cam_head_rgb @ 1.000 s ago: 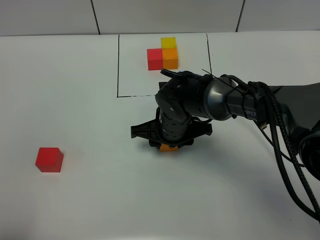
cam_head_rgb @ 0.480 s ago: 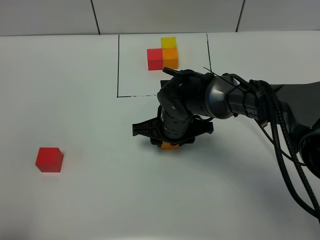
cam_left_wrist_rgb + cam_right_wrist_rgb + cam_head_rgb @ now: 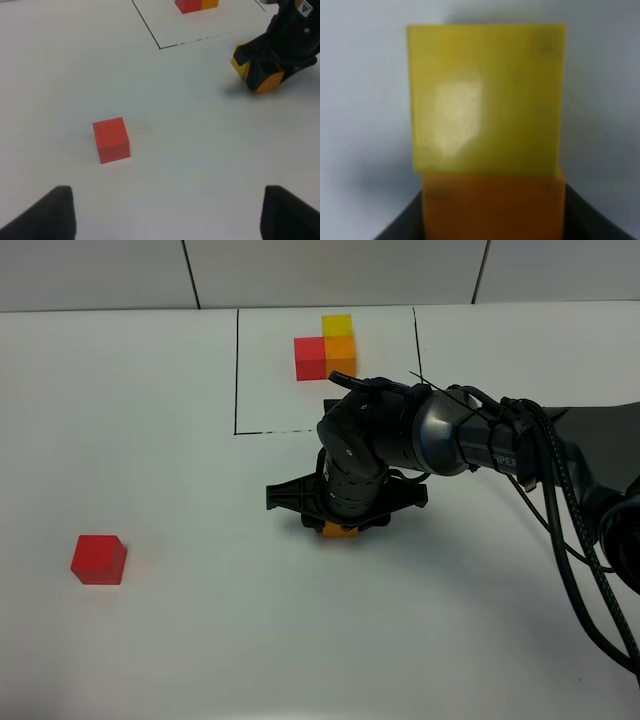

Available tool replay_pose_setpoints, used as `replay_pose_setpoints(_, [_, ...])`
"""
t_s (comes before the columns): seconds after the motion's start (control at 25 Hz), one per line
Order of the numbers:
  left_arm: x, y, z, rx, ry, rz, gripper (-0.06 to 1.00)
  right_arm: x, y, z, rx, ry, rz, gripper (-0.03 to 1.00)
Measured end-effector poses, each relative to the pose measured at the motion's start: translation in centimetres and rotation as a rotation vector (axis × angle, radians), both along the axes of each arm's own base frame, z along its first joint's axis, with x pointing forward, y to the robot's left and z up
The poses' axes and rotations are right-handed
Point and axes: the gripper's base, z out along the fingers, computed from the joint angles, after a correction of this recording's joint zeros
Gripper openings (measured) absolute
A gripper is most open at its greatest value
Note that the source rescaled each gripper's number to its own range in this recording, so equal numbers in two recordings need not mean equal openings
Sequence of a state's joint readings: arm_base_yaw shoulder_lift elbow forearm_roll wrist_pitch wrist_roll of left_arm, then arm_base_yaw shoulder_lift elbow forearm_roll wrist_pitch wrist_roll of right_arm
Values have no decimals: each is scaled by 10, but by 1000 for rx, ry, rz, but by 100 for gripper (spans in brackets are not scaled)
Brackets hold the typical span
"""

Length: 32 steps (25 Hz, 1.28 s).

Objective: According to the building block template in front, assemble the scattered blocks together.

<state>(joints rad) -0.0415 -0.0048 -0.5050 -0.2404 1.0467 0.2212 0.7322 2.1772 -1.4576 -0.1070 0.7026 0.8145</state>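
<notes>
The building block template (image 3: 326, 345), joined red, orange and yellow cubes, sits at the back inside a thin black frame. Of the scattered blocks, the red one (image 3: 98, 559) (image 3: 111, 140) lies alone at the left. My right gripper (image 3: 342, 525) points down mid-table, shut beside the orange block (image 3: 340, 532) (image 3: 492, 205). The yellow block (image 3: 485, 97) (image 3: 238, 61) sits flush against the orange one and is hidden under the wrist in the high view. My left gripper (image 3: 170, 215) is open, well above the table near the red block, which lies apart from its fingers.
The black frame line (image 3: 236, 370) runs just behind the right gripper. The right arm and its cables (image 3: 560, 500) cross the right side of the white table (image 3: 200, 640).
The right gripper and the orange block have shifted a little to the right and away from the front. The red block and the left gripper have not moved.
</notes>
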Motion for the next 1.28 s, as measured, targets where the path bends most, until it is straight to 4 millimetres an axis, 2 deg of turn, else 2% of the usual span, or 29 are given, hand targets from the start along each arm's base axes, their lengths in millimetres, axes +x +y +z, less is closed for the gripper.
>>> replay_pose_setpoints(0.16, [0,0,0,0,0,0,70,0,0,0,0,1,4,3])
replay_pose_setpoints(0.24, [0,0,0,0,0,0,70,1,0,-3,-9,1,17,11])
replay_pose_setpoints(0.36, [0,0,0,0,0,0,70,1,-1,-2,-18,-6,50,37])
replay_pose_setpoints(0.48, [0,0,0,0,0,0,70,0,-2,1,-33,-2,77,68])
replay_pose_setpoints(0.56, [0,0,0,0,0,0,70,-1,-4,4,-45,2,95,83])
replay_pose_setpoints(0.64, [0,0,0,0,0,0,70,-1,-5,12,-39,-11,115,92])
replay_pose_setpoints(0.88, [0,0,0,0,0,0,70,-6,-7,61,1,-90,192,97])
replay_pose_setpoints(1.04, [0,0,0,0,0,0,70,-6,-16,82,1,-113,255,97])
replay_pose_setpoints(1.2, [0,0,0,0,0,0,70,14,-49,93,-19,-126,247,97])
replay_pose_setpoints(1.28, [0,0,0,0,0,0,70,27,-74,95,-35,-117,202,97])
